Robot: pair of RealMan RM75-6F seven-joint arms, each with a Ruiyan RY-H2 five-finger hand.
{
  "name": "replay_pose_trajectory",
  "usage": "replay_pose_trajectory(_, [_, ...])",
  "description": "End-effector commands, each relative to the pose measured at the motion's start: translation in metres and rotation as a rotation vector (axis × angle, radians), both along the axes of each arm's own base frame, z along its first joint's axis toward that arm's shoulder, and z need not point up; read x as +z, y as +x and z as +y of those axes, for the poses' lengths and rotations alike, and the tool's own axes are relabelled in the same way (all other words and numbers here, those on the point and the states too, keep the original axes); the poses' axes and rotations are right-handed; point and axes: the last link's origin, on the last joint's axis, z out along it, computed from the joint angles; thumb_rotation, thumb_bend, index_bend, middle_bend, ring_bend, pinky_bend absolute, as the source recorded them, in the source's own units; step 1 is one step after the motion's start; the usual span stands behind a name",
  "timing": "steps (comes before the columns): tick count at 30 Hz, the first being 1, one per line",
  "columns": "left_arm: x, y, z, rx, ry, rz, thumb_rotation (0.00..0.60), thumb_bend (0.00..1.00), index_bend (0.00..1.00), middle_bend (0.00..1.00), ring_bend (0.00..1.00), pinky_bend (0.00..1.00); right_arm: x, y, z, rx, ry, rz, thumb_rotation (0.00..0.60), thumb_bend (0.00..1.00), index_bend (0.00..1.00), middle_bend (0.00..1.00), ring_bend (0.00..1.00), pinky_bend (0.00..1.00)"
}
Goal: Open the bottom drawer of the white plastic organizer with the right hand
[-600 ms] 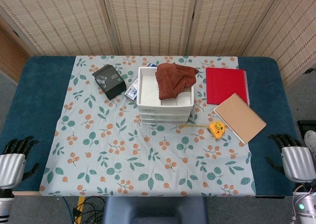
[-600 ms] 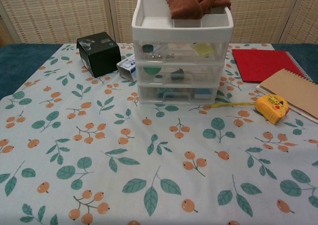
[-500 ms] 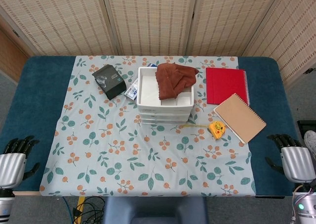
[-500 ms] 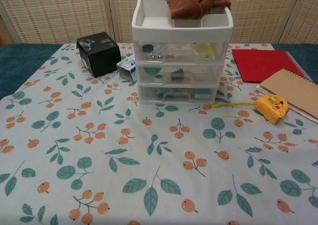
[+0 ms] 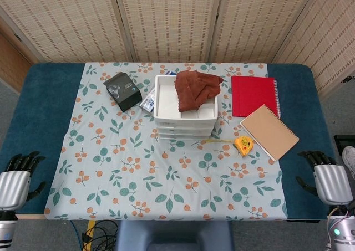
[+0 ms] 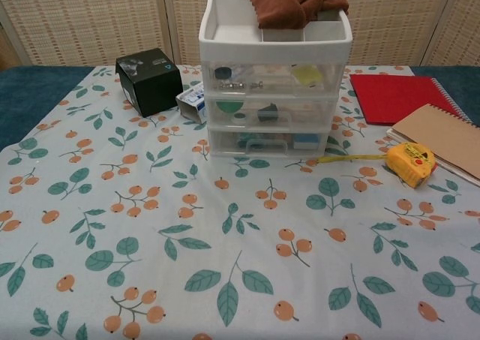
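Two hands: both are seen only in the head view, at the near corners of the table, well apart from everything on the cloth.
Right hand (image 5: 331, 180): held at the near right corner over the blue table (image 5: 39, 104) edge; nothing is grasped, and the dark fingers (image 5: 313, 158) are spread apart, pointing toward the far side.
Left hand (image 5: 14, 180): held at the near left corner; nothing is grasped, and its fingers (image 5: 21, 162) are likewise released and apart.
White plastic organizer (image 6: 274, 76): stood upright toward the far middle of the floral cloth (image 6: 225, 242), three clear drawers stacked under an open top tray.
Bottom drawer (image 6: 270, 140): pushed fully in, flush with the two above it (small items can be made out through its front, too blurred to name).
Brown cloth (image 6: 296, 2): draped over the right part of the top tray.
Black box (image 6: 148, 79): set left of the organizer, tilted.
Small blue-and-white packet (image 6: 193, 101): lodged between the black box and the organizer, just beside the organizer's left wall.
Red notebook (image 6: 391, 97): laid flat to the right of the organizer.
Brown spiral notebook (image 6: 444, 137): laid nearer than the red one, overlapping its near corner.
Yellow tape measure (image 6: 409, 162): placed just beside the brown notebook, its tape drawn out toward the organizer's base.
Backdrop: a woven folding screen (image 5: 172, 21) is stood behind the table.
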Motion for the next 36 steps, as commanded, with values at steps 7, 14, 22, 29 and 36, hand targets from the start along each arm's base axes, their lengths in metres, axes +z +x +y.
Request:
replay_pose_trajectory(7, [-0.002,-0.002,0.000,0.004,-0.006,-0.007,0.600,0.23,0.25,0.19,0.21,0.14,-0.018,0.015,-0.007,0.016,0.076,-0.060,0.600,0.25,0.26,0.37,0.32,0.37])
replay_pose_trajectory(14, [-0.002,-0.003,-0.001,0.002,-0.005,-0.011,0.600,0.23,0.25,0.19,0.21,0.14,-0.046,0.043,-0.027,0.050,0.204,-0.213,0.600,0.27,0.23,0.45,0.51,0.56])
replay_pose_trajectory(22, [-0.002,-0.007,-0.002,0.014,-0.008,-0.010,0.600,0.23,0.25,0.19,0.21,0.14,-0.088,0.071,-0.051,-0.002,0.363,-0.537,0.600,0.43,0.19,0.63,0.77,0.90])
replay_pose_trajectory(29, [0.000,-0.011,-0.001,0.021,-0.008,-0.008,0.600,0.23,0.25,0.19,0.21,0.14,-0.121,0.095,-0.070,-0.110,0.522,-0.830,0.600,0.54,0.05,0.69,0.84,0.97])
replay_pose_trajectory(36, [-0.001,-0.012,0.000,0.023,-0.012,-0.011,0.600,0.23,0.25,0.19,0.21,0.14,-0.148,0.123,-0.082,-0.221,0.648,-1.091,0.600,0.55,0.00,0.69,0.84,0.97])
